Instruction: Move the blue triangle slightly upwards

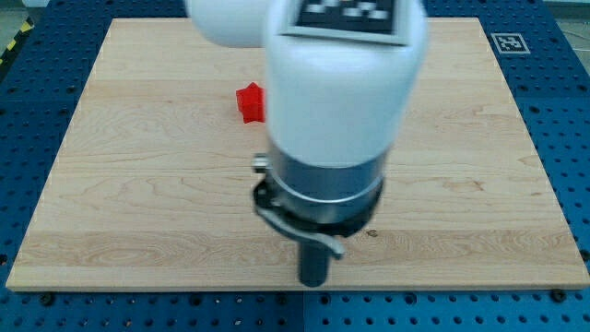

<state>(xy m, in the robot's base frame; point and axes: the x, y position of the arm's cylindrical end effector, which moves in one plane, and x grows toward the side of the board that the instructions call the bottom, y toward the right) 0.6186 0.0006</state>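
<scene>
Hanging over the wooden board (138, 203), my tip (314, 282) is seen near the view's bottom edge, nothing held. A red block (248, 102) is seen upper left. The blue triangle cannot be located

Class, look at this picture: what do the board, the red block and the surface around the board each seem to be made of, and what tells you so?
Board: pale wood, smooth matt finish; grain lines run across it. Red block: uniform bright colour, probably painted wood or plastic; the look leaves it open. Blue surface: likely metal or hard plastic, with a regular grid of small holes. My tip is dark, perhaps metal or plastic. The blue triangle does not show.
</scene>
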